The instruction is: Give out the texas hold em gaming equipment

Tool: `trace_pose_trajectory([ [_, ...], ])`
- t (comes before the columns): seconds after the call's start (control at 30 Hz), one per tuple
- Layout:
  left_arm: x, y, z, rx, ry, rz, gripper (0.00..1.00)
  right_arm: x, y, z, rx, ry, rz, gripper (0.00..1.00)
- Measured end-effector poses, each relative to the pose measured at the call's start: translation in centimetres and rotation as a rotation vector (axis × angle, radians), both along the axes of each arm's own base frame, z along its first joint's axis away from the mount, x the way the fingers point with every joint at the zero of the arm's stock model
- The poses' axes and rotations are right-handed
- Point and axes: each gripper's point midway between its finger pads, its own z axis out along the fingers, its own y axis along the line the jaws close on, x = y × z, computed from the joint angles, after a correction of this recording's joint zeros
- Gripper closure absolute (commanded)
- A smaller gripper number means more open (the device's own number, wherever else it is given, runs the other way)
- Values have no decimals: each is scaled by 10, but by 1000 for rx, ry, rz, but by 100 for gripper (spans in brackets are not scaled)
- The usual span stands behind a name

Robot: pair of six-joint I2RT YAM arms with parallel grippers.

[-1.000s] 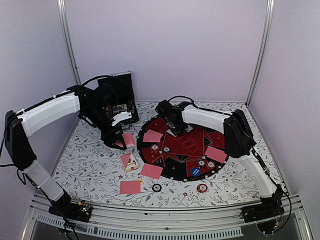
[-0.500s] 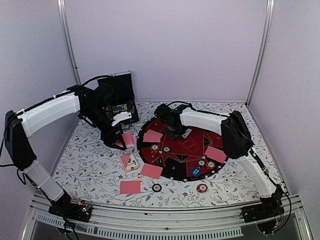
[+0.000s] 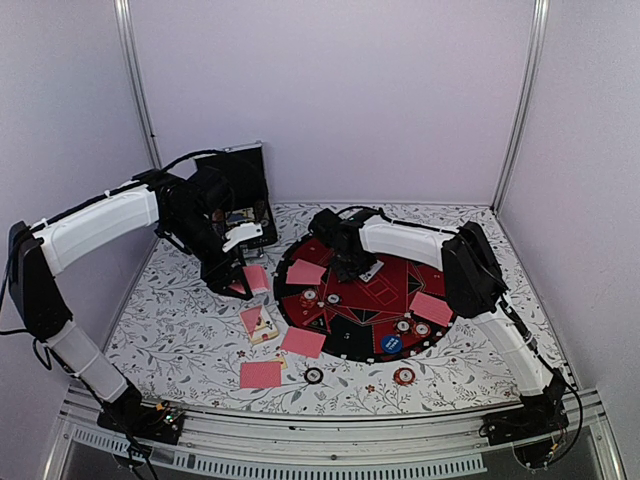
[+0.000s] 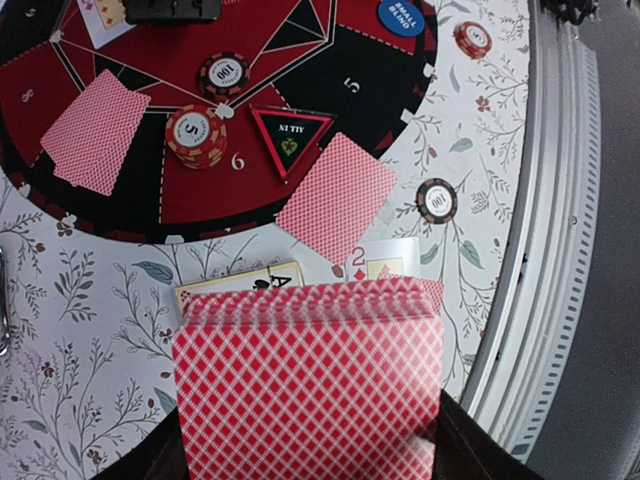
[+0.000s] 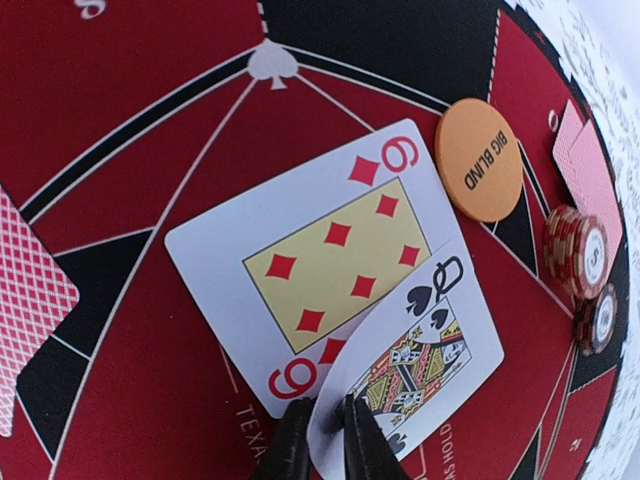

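Note:
My right gripper [image 5: 325,440] is low over the round mat [image 3: 385,295], its two fingers opening to let go of the near edge of a face-up queen of spades [image 5: 425,350]. The queen bends down over a face-up six of diamonds [image 5: 320,255] lying on the mat. In the top view the right gripper [image 3: 352,265] is at the mat's middle. My left gripper [image 3: 235,283] hovers left of the mat, shut on the pink-red-backed deck [image 4: 310,390], which hides its fingers. Face-down singles [image 3: 305,272] [image 3: 432,308] lie on the mat, with poker chips [image 4: 196,135] [image 5: 580,250] stacked there.
An open black case [image 3: 240,190] stands at the back left. More face-down cards [image 3: 303,342] [image 3: 261,374] and two loose chips [image 3: 313,375] [image 3: 404,376] lie near the front edge. An orange big blind button [image 5: 485,160] and a blue small blind button [image 4: 400,15] sit on the mat.
My right gripper has shifted a little nearer and lower over the mat, and a white face-up card now shows beside it. The left arm has not moved.

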Motion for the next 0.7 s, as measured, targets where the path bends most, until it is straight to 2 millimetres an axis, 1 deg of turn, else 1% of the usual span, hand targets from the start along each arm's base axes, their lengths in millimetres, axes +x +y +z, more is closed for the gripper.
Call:
trace_pose_trajectory([
  [0.17, 0, 0, 0, 0, -3, -3, 100, 0, 1, -1, 32, 16, -13, 59],
  [0.33, 0, 1, 0, 1, -3, -6, 100, 3, 2, 6, 123, 58, -24, 37],
  [0.4, -1, 1, 0, 2, -3, -6, 100, 2, 3, 12, 167, 76, -19, 30],
  [0.47, -1, 1, 0, 3, -3, -6, 100, 2, 5, 23, 217, 87, -15, 24],
  [0.57, -1, 1, 0, 4, -3, -6, 100, 4, 11, 50, 303, 83, -4, 19],
  [0.7, -1, 1, 0, 5, -2, -6, 100, 2, 16, 96, 448, 70, 12, 17],
])
